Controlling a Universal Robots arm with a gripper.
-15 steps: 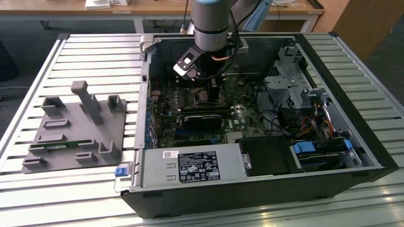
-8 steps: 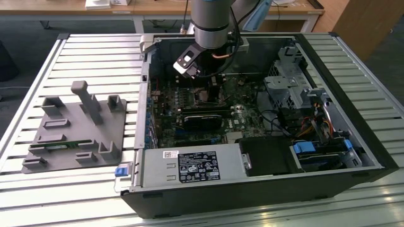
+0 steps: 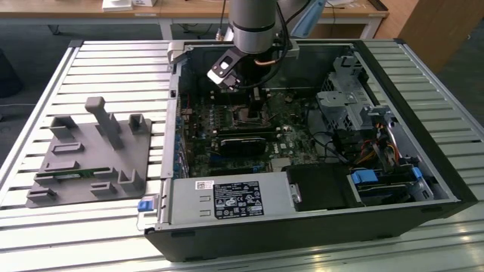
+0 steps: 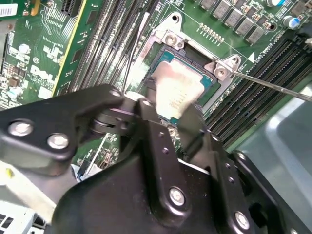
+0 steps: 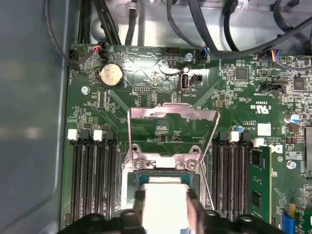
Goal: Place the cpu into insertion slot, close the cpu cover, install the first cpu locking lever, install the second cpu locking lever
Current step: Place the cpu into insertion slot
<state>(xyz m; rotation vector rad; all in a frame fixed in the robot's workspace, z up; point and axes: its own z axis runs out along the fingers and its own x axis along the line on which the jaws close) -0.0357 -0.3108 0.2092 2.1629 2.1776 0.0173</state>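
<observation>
Hovering low inside the computer case, the gripper has its fingers spread wide around the cpu, one at each edge, right over the insertion slot. The cpu cover stands flipped open at the slot's edge on the green motherboard.

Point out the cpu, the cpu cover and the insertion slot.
cpu [image 5: 165, 204]: first wrist view, on its pale metal top.
cpu cover [image 5: 171, 112]: first wrist view, on the silver frame's end bar.
insertion slot [image 4: 197, 57]: second wrist view, on its black wall.
</observation>
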